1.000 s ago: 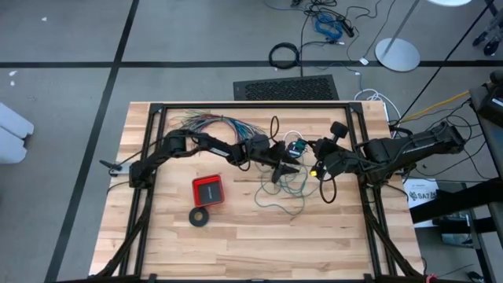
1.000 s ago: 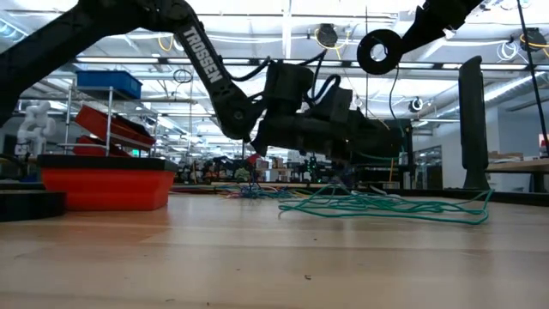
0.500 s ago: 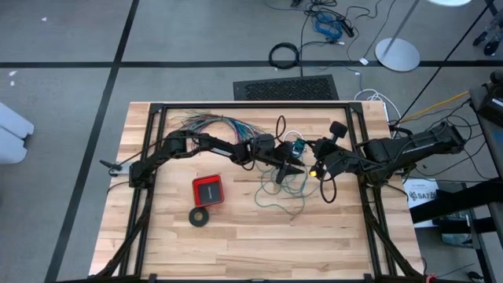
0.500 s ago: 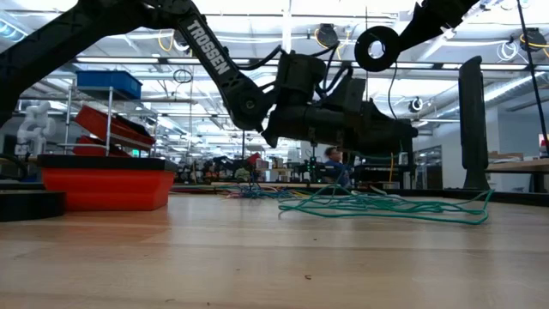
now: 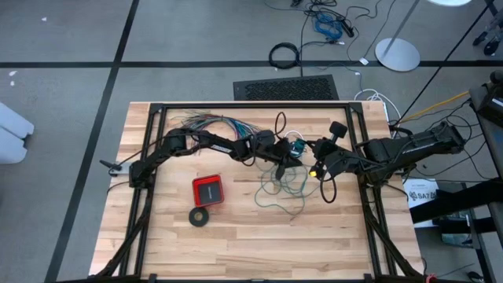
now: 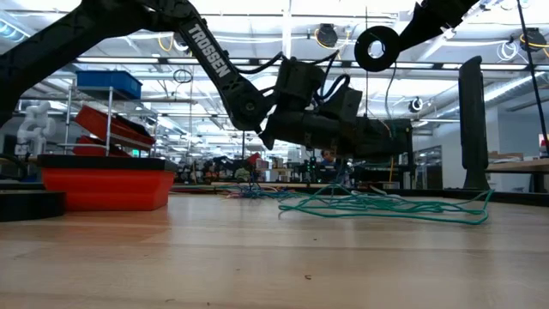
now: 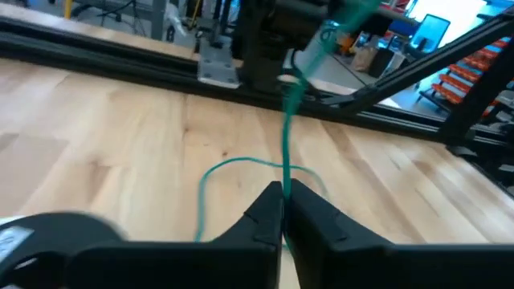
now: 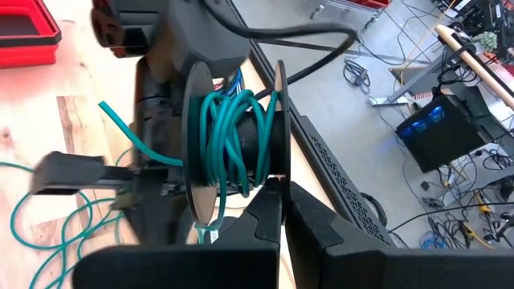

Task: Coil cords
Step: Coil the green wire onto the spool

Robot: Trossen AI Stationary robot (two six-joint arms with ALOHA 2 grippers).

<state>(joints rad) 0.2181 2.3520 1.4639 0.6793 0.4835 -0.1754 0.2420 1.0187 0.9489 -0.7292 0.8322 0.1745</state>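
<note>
A teal-green wire lies partly as a loose tangle on the wooden table and is partly wound on a small spool with two thin discs. My right gripper is shut on that spool above the table's middle. My left gripper reaches in from the table's left and is shut on a strand of the wire just near of the spool. In the right wrist view it shows blurred beside the spool. My left gripper pinches one strand of the teal wire between its two fingertips. It comes nearly level from the table's left. From the fingertips the strand runs straight up to the spool, and a slack loop lies on the table. My right gripper pinches the rim of one spool disc between its fingers, coming from the table's right. The spool is lifted clear of the table, its axis roughly level, wire turns around its dark core.
A red box and a black tape ring lie left of the tangle. A fanned bundle of many-coloured wires lies at the far left under my left arm. A black frame rail borders the table.
My left gripper has shut its fingers on the teal strand beside the spool and has levelled out a little, its fingers pointing less steeply down. My right gripper and the spool have kept still.
</note>
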